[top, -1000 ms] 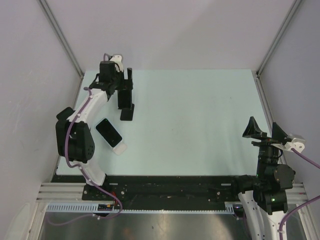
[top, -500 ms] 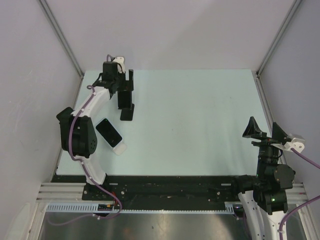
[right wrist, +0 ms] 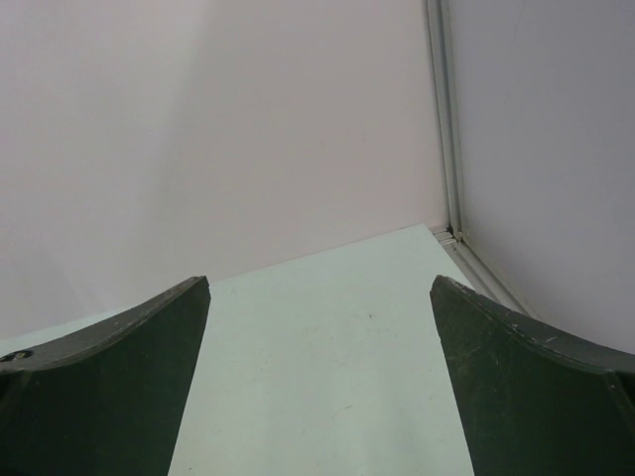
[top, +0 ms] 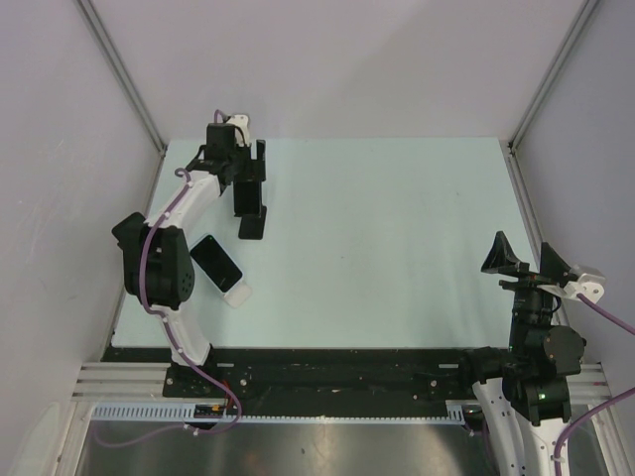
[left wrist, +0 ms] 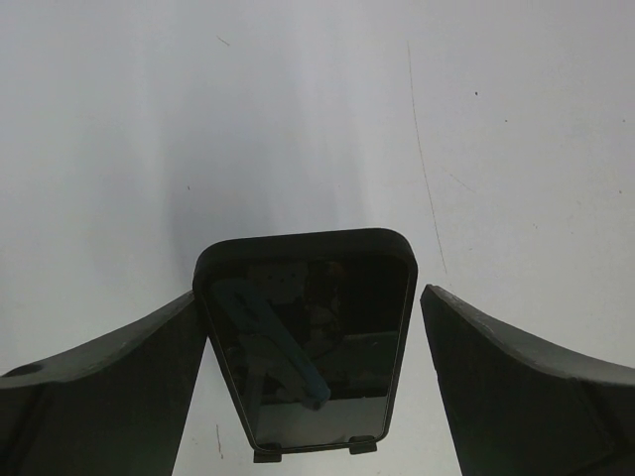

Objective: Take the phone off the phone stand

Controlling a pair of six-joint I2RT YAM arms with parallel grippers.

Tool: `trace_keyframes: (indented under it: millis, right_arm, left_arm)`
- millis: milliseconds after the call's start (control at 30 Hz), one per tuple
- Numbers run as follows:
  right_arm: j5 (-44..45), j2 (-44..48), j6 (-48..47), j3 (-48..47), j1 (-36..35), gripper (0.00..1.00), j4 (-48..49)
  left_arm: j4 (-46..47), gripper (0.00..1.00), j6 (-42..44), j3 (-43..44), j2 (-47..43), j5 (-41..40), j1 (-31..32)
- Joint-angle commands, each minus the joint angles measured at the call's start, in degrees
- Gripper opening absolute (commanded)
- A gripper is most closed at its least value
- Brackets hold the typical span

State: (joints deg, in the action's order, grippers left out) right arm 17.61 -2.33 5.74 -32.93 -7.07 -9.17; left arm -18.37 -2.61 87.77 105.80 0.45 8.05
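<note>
From above: L arm reaches to the far-left part of the surface (top: 397, 248), and the L pincer (top: 248, 171) sits right at the phone stand (top: 252, 226). The phone (top: 248, 198) is in the stand, propped up, dark and seen as a broad rectangle from here. A second handset (top: 216, 263) lies flat on the surface nearer the arm bases, just beside the L arm's elbow, w/ a white bit at its near end. R arm is folded up at the near-right corner, well apart from all that. R pincer (top: 529, 260) is up in the air, jaws spread wide.

L wrist cam: the phone (left wrist: 308, 337) fills the middle, screen facing the lens, dark glass w/ reflections. Its lower edge rests on two small tabs of the phone stand (left wrist: 263, 454). L pincer (left wrist: 308, 293) straddles it, one finger (left wrist: 119, 387) each side, jaws spread. A strip of pale background shows btw the phone's edge & the finger on the right of the pic. The finger on the left of the pic sits tight against the other edge: touching or a hair off, can't tell from this angle. So the pincer isn't clamped on the phone.

R wrist cam: both fingers (right wrist: 99, 387) of the R pincer (right wrist: 317, 283) sit at the bottom corners, far apart, gripping nothing. Btw them the pale surface (right wrist: 327, 367) runs to the back wall & the corner post (right wrist: 446, 119).
</note>
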Motion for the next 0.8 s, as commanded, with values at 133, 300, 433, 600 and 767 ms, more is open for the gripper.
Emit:
trace_keyframes:
  millis: [133, 300, 433, 600, 767]
  right_arm:
    - [0.6, 0.5, -0.7, -1.7, -0.3, 1.0, 0.8]
    - [0.4, 0.4, -0.7, -1.7, -0.3, 1.0, 0.7]
    - [0.5, 0.5, -0.8, -1.7, -0.3, 1.0, 0.8]
    - [0.4, 0.5, -0.8, -1.7, -0.3, 1.0, 0.8]
    - [-0.6, 0.4, -0.8, -1.7, -0.3, 1.0, 0.9]
  left_arm:
    - [0.5, 0.88, 0.2, 0.9, -1.2, 2.2, -0.5]
    - [0.5, 0.76, -0.1, 0.3, -1.6, 2.5, -0.5]
    - [0.5, 0.56, -0.3, -0.4, -1.9, 1.9, -0.5]
    - [0.5, 0.16, 0.0, -1.5, -3.4, 1.4, -0.5]
    - [0.6, 0.0, -1.1, -2.4, -5.5, 0.1, -0.5]
